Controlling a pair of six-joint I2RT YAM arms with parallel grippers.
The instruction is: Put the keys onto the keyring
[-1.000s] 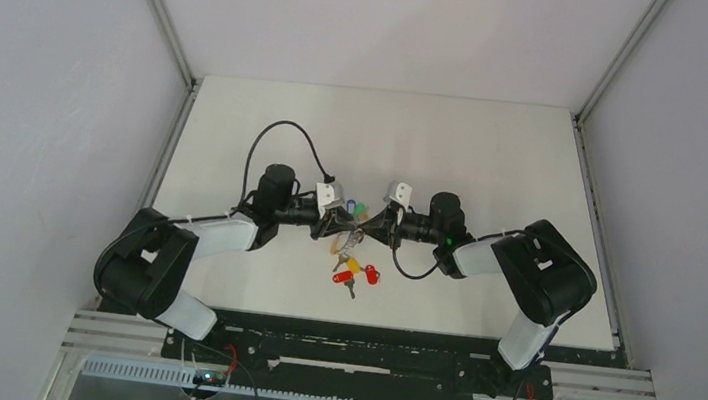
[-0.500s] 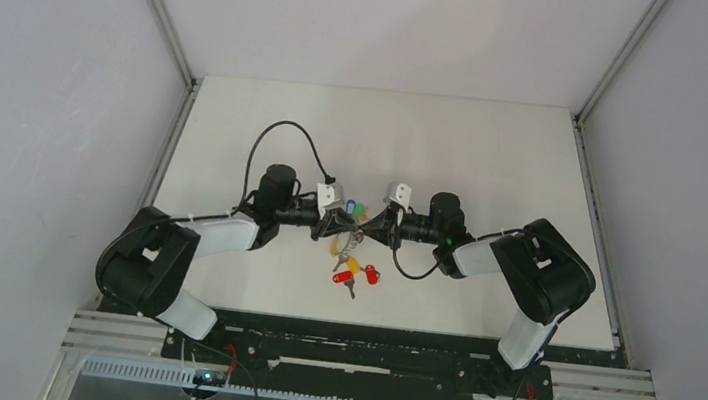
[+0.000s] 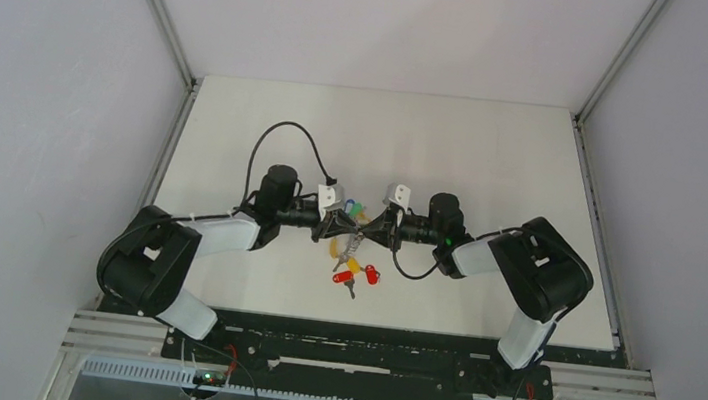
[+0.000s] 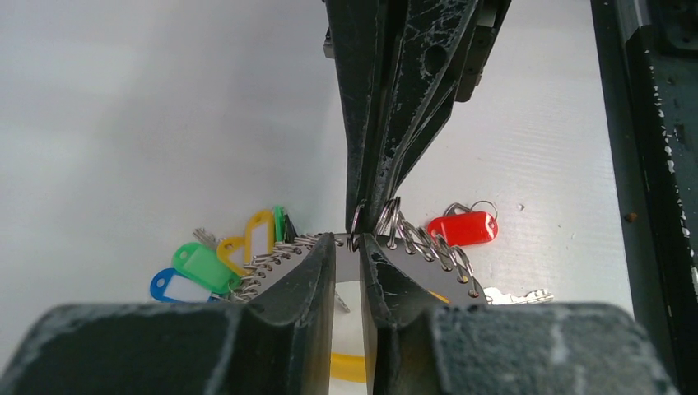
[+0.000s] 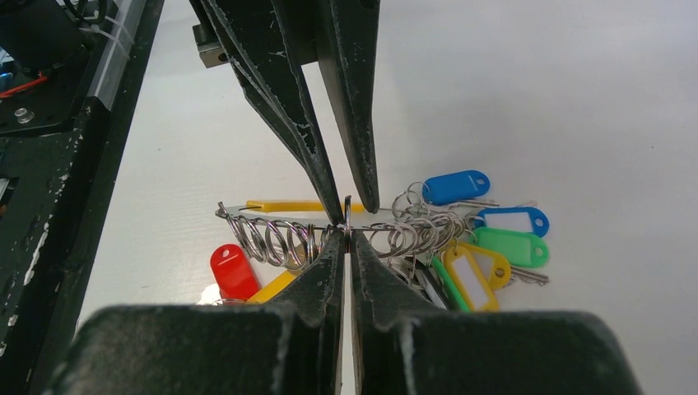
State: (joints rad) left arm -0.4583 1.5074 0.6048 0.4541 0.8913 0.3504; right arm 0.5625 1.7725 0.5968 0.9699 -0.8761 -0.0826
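Note:
Both grippers meet tip to tip over the keyring (image 3: pixel 354 235) at mid-table. Its silver coil of rings (image 5: pixel 272 239) carries blue, green and yellow tags (image 5: pixel 510 245) and a yellow band (image 5: pixel 304 206). My right gripper (image 5: pixel 346 234) is shut on a thin silver ring of the keyring. My left gripper (image 4: pixel 351 243) faces it, its jaws a narrow gap apart with that ring standing between the tips. A yellow-tagged key (image 4: pixel 463 228) lies on the table just beside the coil. Two red-tagged keys (image 3: pixel 357 277) lie loose nearer the arm bases.
The white table (image 3: pixel 495 166) is walled by grey panels left, right and behind. A black frame rail (image 3: pixel 363 347) runs along the near edge. The left arm's black cable (image 3: pixel 282 136) loops above the table behind its wrist.
The left gripper's jaws have narrowed. Both arms have hardly moved, and the keys on the table lie where they were.

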